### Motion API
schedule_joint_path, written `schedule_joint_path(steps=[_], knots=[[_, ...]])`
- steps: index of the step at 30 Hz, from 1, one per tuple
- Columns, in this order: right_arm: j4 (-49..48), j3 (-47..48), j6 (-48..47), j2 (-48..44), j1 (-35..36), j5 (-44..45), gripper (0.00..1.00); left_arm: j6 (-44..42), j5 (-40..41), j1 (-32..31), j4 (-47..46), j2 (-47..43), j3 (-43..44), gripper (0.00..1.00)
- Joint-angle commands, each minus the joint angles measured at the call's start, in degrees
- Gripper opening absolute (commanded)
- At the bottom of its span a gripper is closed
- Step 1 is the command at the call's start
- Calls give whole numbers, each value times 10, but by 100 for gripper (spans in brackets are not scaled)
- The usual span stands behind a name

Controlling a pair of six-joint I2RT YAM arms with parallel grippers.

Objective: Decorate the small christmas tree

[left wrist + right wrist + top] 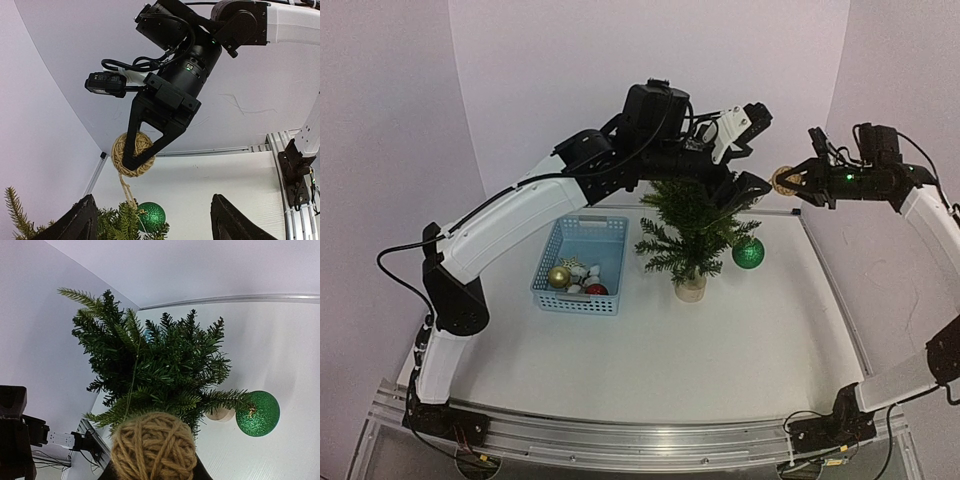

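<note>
Right pincer (798, 180) clamps twine ball (783, 180), string (127, 192) hanging into small christmas tree (692, 235) just below; left pincer (152, 200) gapes wide, empty, over treetop. Risk: string snags, pull tips tree or knocks green bauble (748, 253).

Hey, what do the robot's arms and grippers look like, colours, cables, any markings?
The left arm and right arm have white shells with black joints and loose black cables. The left gripper and right gripper have black, triangular fingers. A green light glows on the right wrist. No readable markings.
</note>
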State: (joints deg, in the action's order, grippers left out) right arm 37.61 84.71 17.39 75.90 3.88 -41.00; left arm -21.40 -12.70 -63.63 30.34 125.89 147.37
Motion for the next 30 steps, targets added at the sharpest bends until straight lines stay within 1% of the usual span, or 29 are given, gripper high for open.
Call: schedule_joint_path(steps=[1, 19, 30], knots=[[-3, 27, -10, 10, -1, -14, 0, -18, 18, 3, 7, -34, 19, 77], [-16, 24, -6, 40, -2, -36, 0, -24, 14, 3, 2, -35, 10, 77], [-46, 12, 10, 57, -1, -45, 0, -23, 12, 3, 3, -38, 6, 77]])
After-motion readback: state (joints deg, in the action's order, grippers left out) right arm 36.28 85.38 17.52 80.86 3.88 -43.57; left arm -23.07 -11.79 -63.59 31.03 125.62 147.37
